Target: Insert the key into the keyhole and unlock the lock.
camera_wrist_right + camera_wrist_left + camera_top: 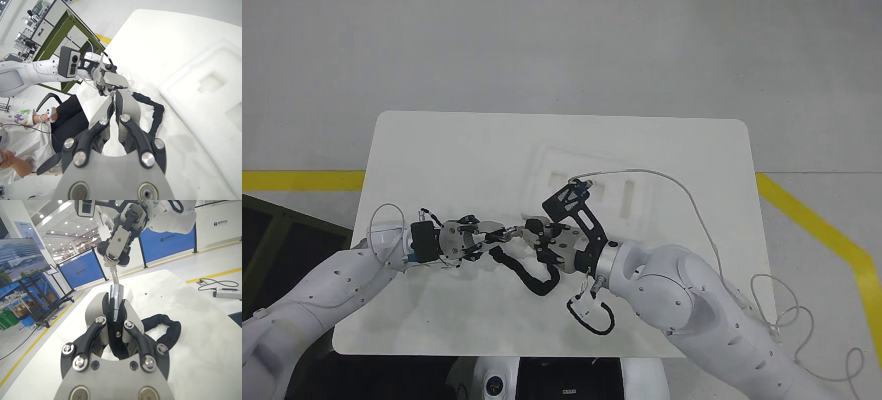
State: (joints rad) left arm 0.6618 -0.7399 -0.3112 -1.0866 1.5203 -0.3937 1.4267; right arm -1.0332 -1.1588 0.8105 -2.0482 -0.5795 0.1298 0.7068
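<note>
Silver key (112,273), ring at head, pinched in right gripper (111,258), blade pointing left, tip meeting right end of lock (117,292). Chrome cylinder, level, clamped in left gripper (115,303); black sleeved cable (170,328) looping onto table (692,160), near middle.

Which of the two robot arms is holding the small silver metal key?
The right gripper: its fingers pinch the small silver metal key by its head. The left gripper instead clamps the shiny chrome lock cylinder.
</note>
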